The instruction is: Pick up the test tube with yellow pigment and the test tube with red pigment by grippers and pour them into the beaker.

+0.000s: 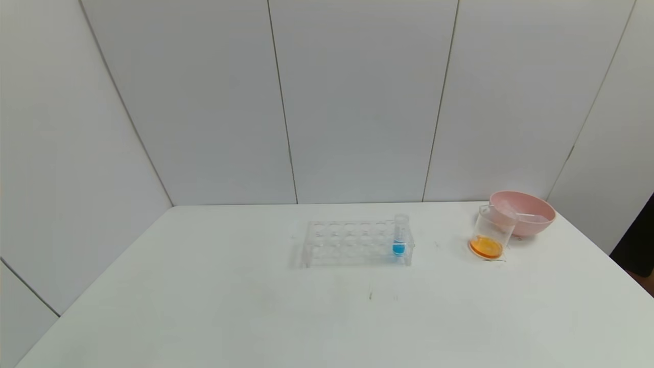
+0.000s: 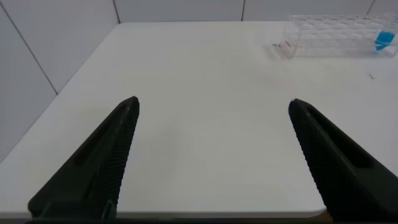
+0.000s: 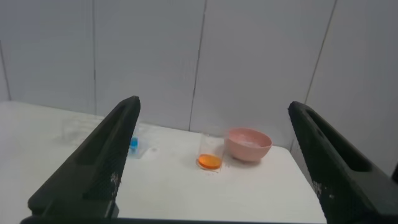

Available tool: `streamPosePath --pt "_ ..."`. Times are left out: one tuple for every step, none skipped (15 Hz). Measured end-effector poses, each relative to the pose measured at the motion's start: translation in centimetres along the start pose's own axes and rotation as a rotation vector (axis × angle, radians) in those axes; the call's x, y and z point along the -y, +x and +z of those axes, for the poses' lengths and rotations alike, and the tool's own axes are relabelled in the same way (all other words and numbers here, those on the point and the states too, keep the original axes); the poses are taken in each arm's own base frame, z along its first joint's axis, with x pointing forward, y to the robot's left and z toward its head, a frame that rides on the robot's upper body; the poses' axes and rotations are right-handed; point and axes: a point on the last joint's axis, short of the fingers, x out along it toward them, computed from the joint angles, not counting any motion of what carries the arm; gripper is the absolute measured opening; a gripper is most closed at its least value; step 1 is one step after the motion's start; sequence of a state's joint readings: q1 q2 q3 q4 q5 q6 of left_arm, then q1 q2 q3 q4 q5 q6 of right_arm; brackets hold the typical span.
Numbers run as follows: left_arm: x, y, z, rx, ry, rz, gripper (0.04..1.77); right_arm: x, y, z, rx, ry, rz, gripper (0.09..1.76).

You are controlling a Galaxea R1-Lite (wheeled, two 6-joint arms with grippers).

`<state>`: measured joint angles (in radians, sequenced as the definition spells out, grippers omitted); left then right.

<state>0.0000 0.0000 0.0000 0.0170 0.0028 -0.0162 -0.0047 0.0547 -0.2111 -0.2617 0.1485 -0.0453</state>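
The beaker (image 1: 491, 232) stands at the back right of the white table and holds orange liquid at its bottom; it also shows in the right wrist view (image 3: 211, 152). No tube with yellow or red liquid is in view. My left gripper (image 2: 214, 106) is open and empty, raised at the near left edge of the table. My right gripper (image 3: 214, 106) is open and empty, well back from the beaker on the near side. Neither gripper shows in the head view.
A clear tube rack (image 1: 352, 243) stands mid-table with one blue-liquid tube (image 1: 399, 237) at its right end. A pink bowl (image 1: 536, 225) sits just behind and right of the beaker, with something clear lying in it. White wall panels close the back.
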Motion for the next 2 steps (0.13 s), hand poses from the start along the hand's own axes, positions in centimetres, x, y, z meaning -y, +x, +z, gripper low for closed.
streamPosePath --pt "0.0 0.0 0.0 0.0 0.0 0.0 1.72 0.0 -0.2 -1.5 -0.021 -0.012 -0.031 1.7" --pt "0.0 0.0 0.0 0.0 0.0 0.0 1.72 0.0 -0.3 -2.8 -0.046 -0.018 -0.048 1.7"
